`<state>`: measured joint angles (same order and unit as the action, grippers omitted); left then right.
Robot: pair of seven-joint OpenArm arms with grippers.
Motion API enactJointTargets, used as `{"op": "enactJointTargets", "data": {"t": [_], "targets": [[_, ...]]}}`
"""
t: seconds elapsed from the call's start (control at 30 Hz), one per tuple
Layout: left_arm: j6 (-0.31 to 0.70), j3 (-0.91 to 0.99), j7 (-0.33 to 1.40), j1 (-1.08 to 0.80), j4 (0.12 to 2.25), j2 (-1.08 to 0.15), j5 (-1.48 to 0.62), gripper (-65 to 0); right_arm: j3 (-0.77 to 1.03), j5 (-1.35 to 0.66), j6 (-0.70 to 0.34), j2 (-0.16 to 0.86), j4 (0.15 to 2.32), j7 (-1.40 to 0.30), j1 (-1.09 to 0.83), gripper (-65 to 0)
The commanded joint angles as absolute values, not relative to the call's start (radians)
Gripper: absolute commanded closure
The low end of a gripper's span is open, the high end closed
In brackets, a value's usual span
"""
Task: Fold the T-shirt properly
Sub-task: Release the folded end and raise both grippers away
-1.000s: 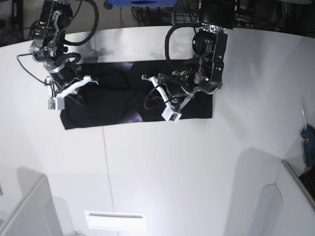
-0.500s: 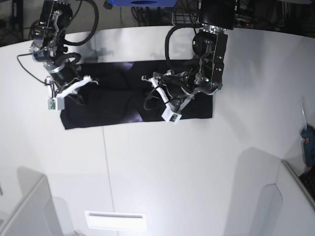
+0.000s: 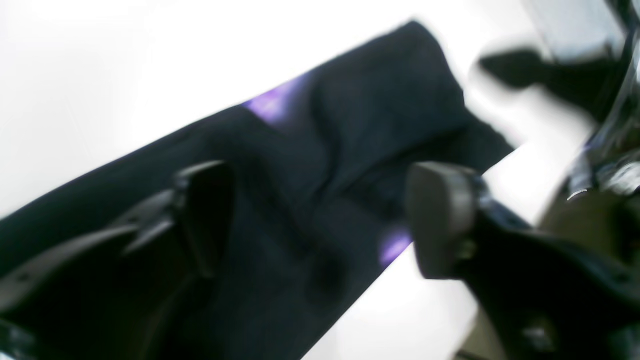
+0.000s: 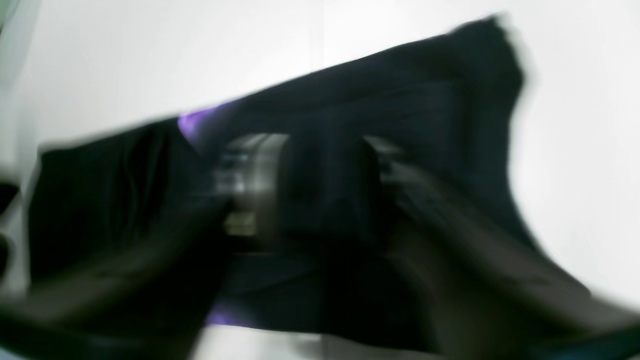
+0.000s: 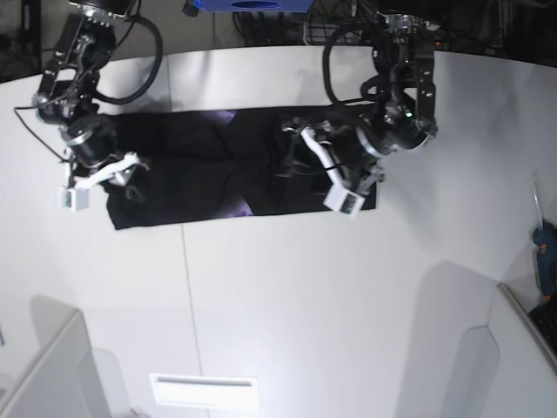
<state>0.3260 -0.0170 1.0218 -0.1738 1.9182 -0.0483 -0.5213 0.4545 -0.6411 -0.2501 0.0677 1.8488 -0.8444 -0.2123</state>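
The left gripper's fingers (image 3: pixel 445 220) are spread wide above the T-shirt (image 5: pixel 209 178), which lies as a long black band across the white worktop (image 5: pixel 287 296), while the right gripper's fingers (image 4: pixel 255 190) are too blurred to tell.

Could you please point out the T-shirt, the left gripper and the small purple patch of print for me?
T-shirt (image 5: pixel 204 178): base view, on the flat black cloth between the arms.
Left gripper (image 3: pixel 320 220): left wrist view, midway between its two open fingertips.
Purple patch of print (image 3: pixel 270 102): left wrist view, on the patch at the shirt's upper edge.
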Motion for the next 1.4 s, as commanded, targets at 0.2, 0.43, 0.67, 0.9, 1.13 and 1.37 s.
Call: {"op": "enactJointTargets", "data": {"t": [0.2,0.43,0.67,0.9,1.13,1.37], "targets": [[0.328,0.223,1.000,-0.291,1.940,-0.127,-0.533,0.0,0.604,-0.814,-0.255,0.160,1.733,-1.035,-0.084,-43.8],[0.390,0.444,0.947,-0.407,1.933,-0.186,-0.527,0.0,0.601,-0.822,-0.255,0.171,1.735,-1.036,-0.076,-43.8],[0.564,0.576,0.727,-0.493,1.787,-0.225,-0.522,0.0,0.562,-0.862,-0.255,0.260,1.629,-1.081,-0.036,-44.6],[0.564,0.581,0.590,-0.521,1.670,-0.239,-0.522,0.0,0.556,-0.966,-0.255,0.312,1.491,-1.110,-0.002,-44.6],[0.564,0.573,0.585,-0.495,1.672,-0.232,-0.522,0.0,0.427,-0.964,-0.257,0.343,1.374,-1.035,0.012,-44.7],[0.564,0.573,0.584,-0.483,1.664,-0.232,-0.522,0.0,0.343,-0.963,-0.257,0.380,1.337,-0.980,-0.008,-44.3]]}}
